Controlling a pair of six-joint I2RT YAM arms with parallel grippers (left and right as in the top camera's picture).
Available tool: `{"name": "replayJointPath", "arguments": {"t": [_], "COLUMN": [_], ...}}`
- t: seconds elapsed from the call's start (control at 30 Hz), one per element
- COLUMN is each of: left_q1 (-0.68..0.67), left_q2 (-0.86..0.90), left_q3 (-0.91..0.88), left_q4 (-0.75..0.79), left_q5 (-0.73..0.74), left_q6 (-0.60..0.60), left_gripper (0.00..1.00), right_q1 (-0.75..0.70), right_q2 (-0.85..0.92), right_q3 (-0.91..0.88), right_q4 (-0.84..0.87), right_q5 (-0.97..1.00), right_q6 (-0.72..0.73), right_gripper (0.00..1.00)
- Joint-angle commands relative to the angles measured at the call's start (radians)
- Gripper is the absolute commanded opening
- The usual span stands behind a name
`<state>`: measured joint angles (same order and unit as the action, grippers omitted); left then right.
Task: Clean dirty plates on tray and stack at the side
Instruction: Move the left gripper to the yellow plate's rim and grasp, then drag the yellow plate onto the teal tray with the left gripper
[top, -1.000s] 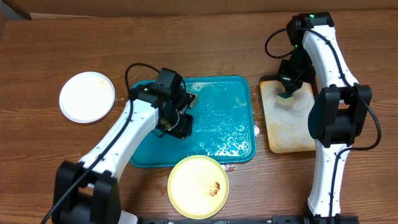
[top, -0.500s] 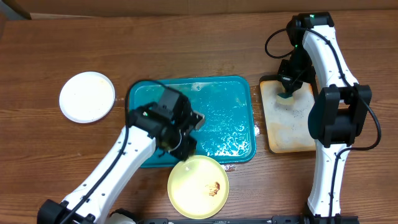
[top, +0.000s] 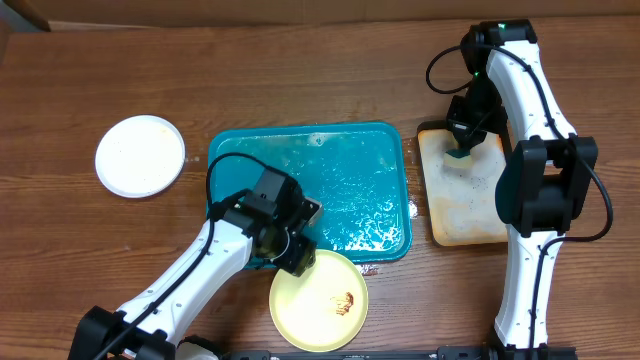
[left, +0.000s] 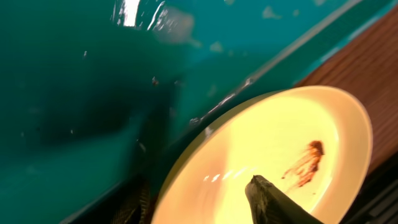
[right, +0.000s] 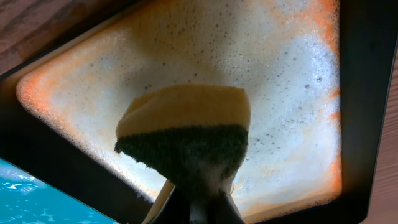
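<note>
Overhead cam: straight down, whole table (top: 300, 60). Left wrist v. close on tray (left: 62, 93) edge & yellow plate (left: 267, 143); right wrist close above tan tray (right: 360, 93), sponge (right: 186, 124). Overhead shows both spots.

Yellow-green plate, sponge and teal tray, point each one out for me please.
yellow-green plate (top: 318, 300): overhead view, bare middle of the plate, left of the brown smear.
sponge (right: 183, 112): right wrist view, its yellow top layer.
teal tray (top: 350, 175): overhead view, wet soapy floor.

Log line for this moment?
left gripper open at rim of smeared yellow plate | right gripper shut on sponge over soapy tan tray | white plate left of teal tray
</note>
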<state>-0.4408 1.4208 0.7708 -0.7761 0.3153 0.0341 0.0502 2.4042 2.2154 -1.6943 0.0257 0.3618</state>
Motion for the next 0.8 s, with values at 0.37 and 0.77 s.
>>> {"name": "replayJointPath", "arguments": {"t": [0.37,0.77], "left_q1": [0.049,0.049], "left_q2": [0.007,0.071], "left_q3": [-0.065,-0.065], "left_q4": [0.037,0.059], "left_q5": [0.025,0.018], "left_q6": [-0.008,-0.034], "left_gripper": [0.36,0.04], "right_q1": [0.0,0.0], "right_q2": [-0.018,-0.018], "right_q3": [-0.004,-0.004], "right_q4": [0.0,0.0], "right_q5": [-0.005,-0.005], "right_q6": [-0.011,-0.012], "right_gripper": [0.04,0.04]}}
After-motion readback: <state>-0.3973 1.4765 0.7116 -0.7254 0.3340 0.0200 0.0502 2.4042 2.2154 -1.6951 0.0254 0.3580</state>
